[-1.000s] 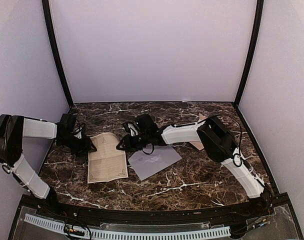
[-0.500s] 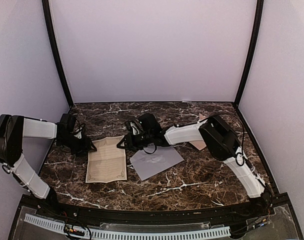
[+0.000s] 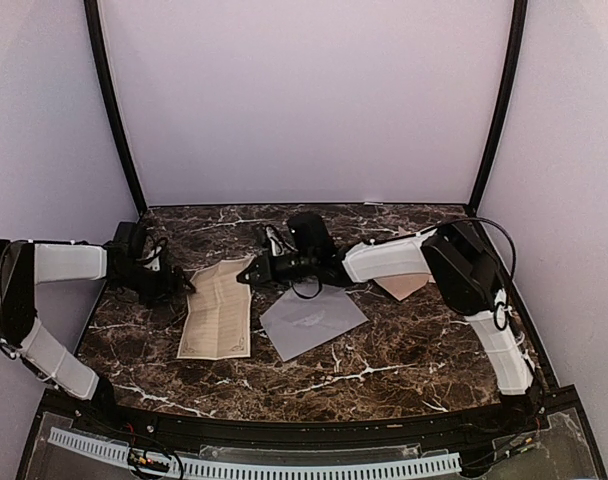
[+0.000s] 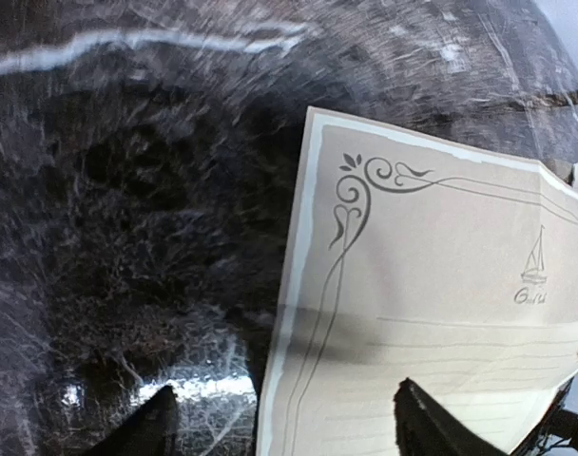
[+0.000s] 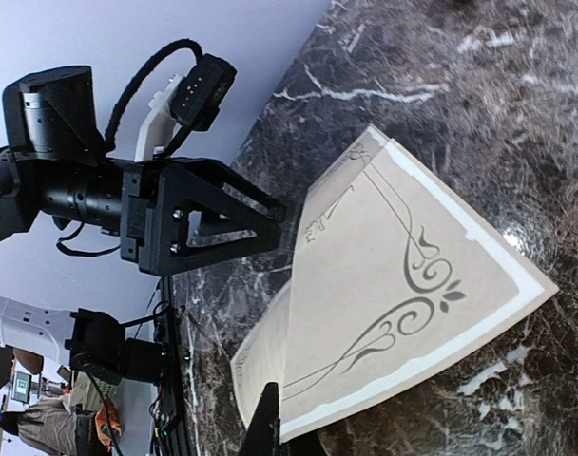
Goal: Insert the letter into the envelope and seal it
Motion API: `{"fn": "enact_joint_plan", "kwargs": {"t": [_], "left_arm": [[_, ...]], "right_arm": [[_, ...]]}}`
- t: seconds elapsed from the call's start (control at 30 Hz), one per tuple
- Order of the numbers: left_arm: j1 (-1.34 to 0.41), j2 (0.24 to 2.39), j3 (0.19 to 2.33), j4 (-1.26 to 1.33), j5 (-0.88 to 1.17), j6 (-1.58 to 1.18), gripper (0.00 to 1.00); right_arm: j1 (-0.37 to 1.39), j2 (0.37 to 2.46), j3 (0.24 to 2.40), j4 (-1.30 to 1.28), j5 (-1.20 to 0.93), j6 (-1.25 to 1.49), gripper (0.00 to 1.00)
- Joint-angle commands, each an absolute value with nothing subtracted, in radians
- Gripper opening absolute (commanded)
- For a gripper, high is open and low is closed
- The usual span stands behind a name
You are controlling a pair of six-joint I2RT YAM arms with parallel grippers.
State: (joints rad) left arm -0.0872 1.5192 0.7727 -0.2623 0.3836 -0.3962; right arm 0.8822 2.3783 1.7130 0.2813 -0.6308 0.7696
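The letter is a beige sheet with an ornate border, lying left of centre. Its right far corner is raised and curls over. My right gripper is at that corner. In the right wrist view one dark finger sits against the lifted letter; the other finger is hidden behind the paper. My left gripper is open at the letter's left far edge. In the left wrist view its gripper straddles the edge of the letter. The grey-lavender envelope lies flat to the right of the letter.
A pale pink sheet lies partly under my right arm's forearm at the right. The left arm's gripper body fills the left of the right wrist view. Black posts and lavender walls close the table's back and sides.
My right gripper has risen with the letter's corner, so the letter looks narrower and curls up. My left gripper has risen slightly.
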Motion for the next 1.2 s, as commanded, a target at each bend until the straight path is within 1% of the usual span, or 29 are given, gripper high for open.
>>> {"fn": "enact_joint_plan", "kwargs": {"t": [0.0,0.03,0.13,0.23,0.3,0.33,0.4,0.6,0.7,0.83,1.0,1.07,1.13,1.17], "left_arm": [[-0.086,1.293,0.752,-0.210,0.365,-0.362,0.82],[-0.087,1.257,0.735,-0.180,0.367,-0.357,0.85],[-0.087,1.099,0.687,-0.084,0.432,-0.338,0.88],[-0.094,1.013,0.661,0.044,0.606,-0.322,0.90],[-0.105,1.003,0.679,0.101,0.720,-0.315,0.91],[-0.109,1.004,0.687,0.142,0.786,-0.311,0.91],[-0.131,1.016,0.729,0.193,0.851,-0.301,0.91],[-0.246,1.114,0.875,0.279,0.904,-0.277,0.91],[-0.322,1.175,0.908,0.344,0.925,-0.286,0.91],[-0.365,1.233,0.926,0.385,1.003,-0.317,0.92],[-0.401,1.207,0.870,0.423,1.024,-0.329,0.93],[-0.403,1.192,0.858,0.432,1.031,-0.339,0.90],[-0.405,1.183,0.854,0.438,1.040,-0.350,0.81],[-0.406,1.181,0.850,0.448,1.052,-0.355,0.72]], "right_arm": [[0.869,2.162,1.622,0.414,-0.595,0.685,0.00],[0.865,2.118,1.593,0.416,-0.581,0.664,0.00],[0.845,1.994,1.500,0.424,-0.550,0.618,0.00],[0.819,1.872,1.426,0.412,-0.546,0.581,0.00],[0.804,1.808,1.397,0.391,-0.551,0.549,0.00],[0.799,1.777,1.382,0.381,-0.552,0.531,0.00],[0.789,1.709,1.356,0.360,-0.553,0.486,0.00],[0.774,1.510,1.278,0.318,-0.555,0.411,0.00],[0.769,1.434,1.235,0.321,-0.582,0.403,0.00],[0.767,1.379,1.201,0.315,-0.636,0.396,0.00],[0.767,1.367,1.186,0.330,-0.700,0.413,0.00],[0.767,1.371,1.185,0.334,-0.704,0.416,0.00],[0.767,1.374,1.181,0.340,-0.691,0.418,0.00],[0.767,1.375,1.177,0.346,-0.685,0.422,0.00]]}}
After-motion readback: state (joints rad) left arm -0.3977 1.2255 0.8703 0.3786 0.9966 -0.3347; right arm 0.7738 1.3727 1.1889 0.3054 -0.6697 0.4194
